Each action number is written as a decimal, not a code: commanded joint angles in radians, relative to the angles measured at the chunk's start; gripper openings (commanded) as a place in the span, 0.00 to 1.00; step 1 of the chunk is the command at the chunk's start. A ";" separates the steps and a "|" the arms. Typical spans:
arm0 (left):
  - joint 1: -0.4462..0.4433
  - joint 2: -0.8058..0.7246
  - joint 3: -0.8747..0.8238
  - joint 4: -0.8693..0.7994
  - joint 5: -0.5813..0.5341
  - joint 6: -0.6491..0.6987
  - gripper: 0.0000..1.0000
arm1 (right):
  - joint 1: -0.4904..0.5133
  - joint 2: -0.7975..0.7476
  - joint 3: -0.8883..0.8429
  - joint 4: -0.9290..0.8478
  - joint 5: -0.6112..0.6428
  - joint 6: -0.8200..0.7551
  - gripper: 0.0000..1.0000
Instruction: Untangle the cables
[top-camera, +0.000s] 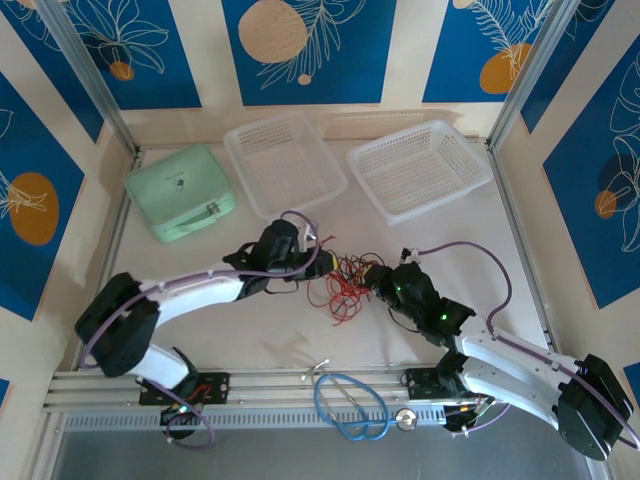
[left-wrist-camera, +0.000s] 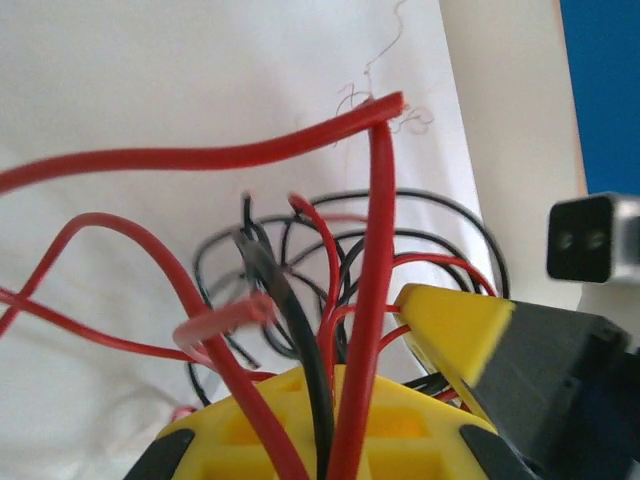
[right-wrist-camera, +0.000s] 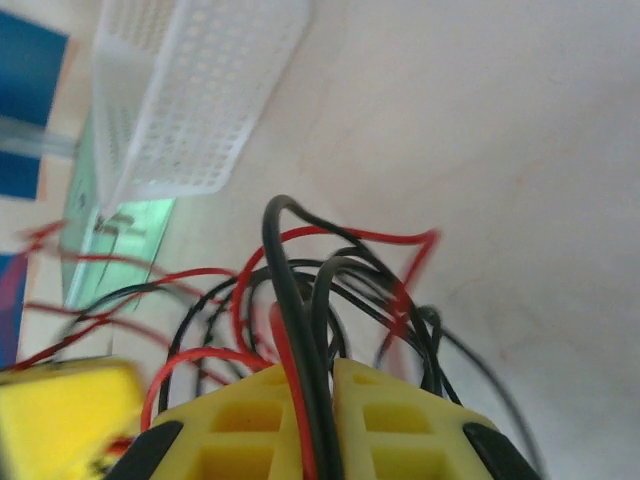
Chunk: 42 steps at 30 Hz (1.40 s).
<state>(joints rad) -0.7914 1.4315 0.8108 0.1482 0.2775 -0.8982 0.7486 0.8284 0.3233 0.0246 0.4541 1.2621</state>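
The cables (top-camera: 343, 282), a small tangle of thin red and black wires, lie near the middle of the pale surface (top-camera: 260, 325), strung between the two arms. The left gripper (top-camera: 318, 262) reaches in from the left and is clenched on the tangle's left side. The right gripper (top-camera: 376, 279) comes from the right and grips the opposite side, so the two sit near each other with the wires bunched between them. In the left wrist view, the left gripper (left-wrist-camera: 330, 430) has its yellow fingers pressed together on several red strands and one black strand, while other cables (left-wrist-camera: 300, 152) arch up and loop over the surface beyond. In the right wrist view, the right gripper (right-wrist-camera: 322, 420) is clamped on a black and a red wire, and more loops of the cables (right-wrist-camera: 288, 215) rise above its fingers. Toward the far side stand a green case (top-camera: 180, 192) and two white baskets, one (top-camera: 262, 133) left of the other (top-camera: 395, 137). A blue stethoscope rests at the near edge between the arm bases.
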 joint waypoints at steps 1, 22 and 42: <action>0.018 -0.125 -0.033 -0.090 -0.201 0.122 0.00 | -0.009 0.027 0.014 -0.124 0.052 0.150 0.00; 0.012 -0.500 -0.522 -0.097 -0.532 0.133 0.36 | 0.102 0.205 0.059 -0.245 0.023 0.146 0.22; 0.009 -0.424 -0.110 -0.583 -0.482 0.232 0.93 | 0.114 0.345 0.607 -0.847 -0.070 -0.307 0.86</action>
<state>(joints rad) -0.7856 0.9386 0.6544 -0.3340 -0.2417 -0.6754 0.8471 1.0878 0.8314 -0.7322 0.4198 1.0443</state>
